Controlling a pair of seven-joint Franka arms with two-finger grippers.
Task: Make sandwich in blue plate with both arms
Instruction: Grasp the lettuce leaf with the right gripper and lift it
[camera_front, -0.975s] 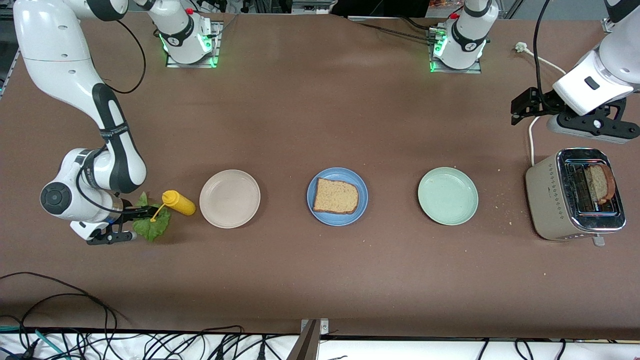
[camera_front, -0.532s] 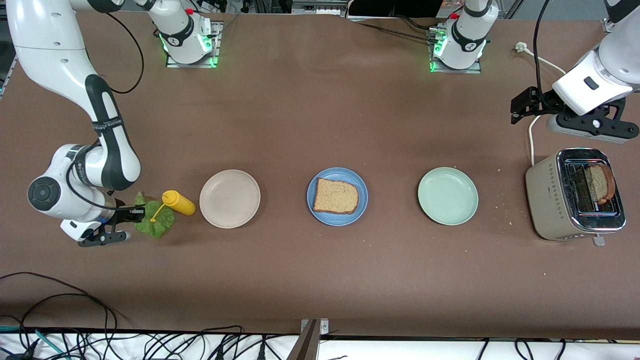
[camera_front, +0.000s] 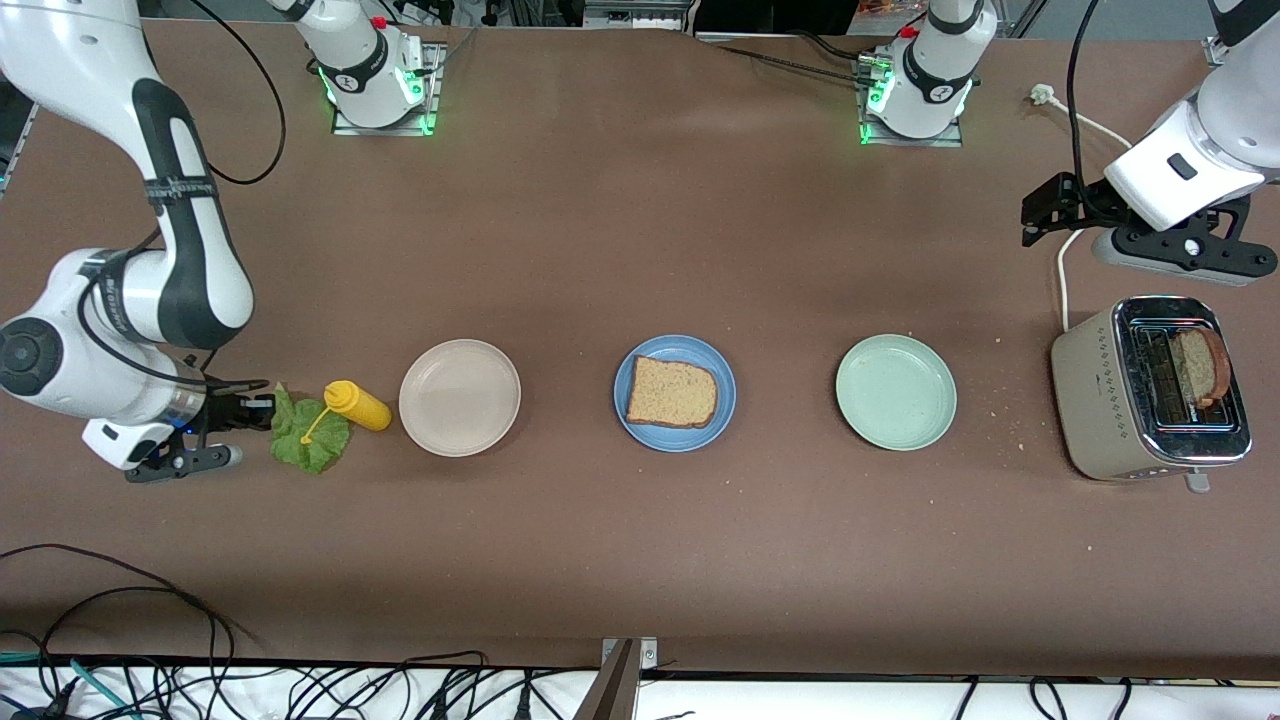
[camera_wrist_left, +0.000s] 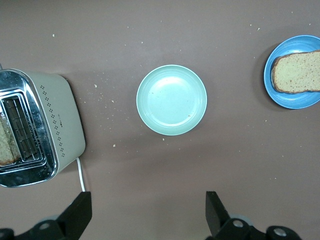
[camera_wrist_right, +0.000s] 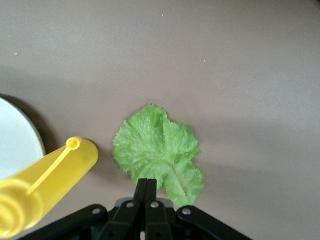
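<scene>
At the frame's left, the right tool (camera_wrist_right: 145, 186) is clenched, empty, above the lettuce leaf; limp, tearable. Left tool (camera_wrist_left: 145, 212) hangs released above the toaster (camera_front: 1150, 388). Blue plate (camera_front: 628, 375) centre.

White rounded arms (camera_front: 120, 300) with black joints, trailing black cables, black tools.

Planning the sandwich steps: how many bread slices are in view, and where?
2. One slice lies flat on the blue plate mid-table. The other stands in a slot of the toaster at the left arm's end. More could be hidden inside the toaster.
</scene>
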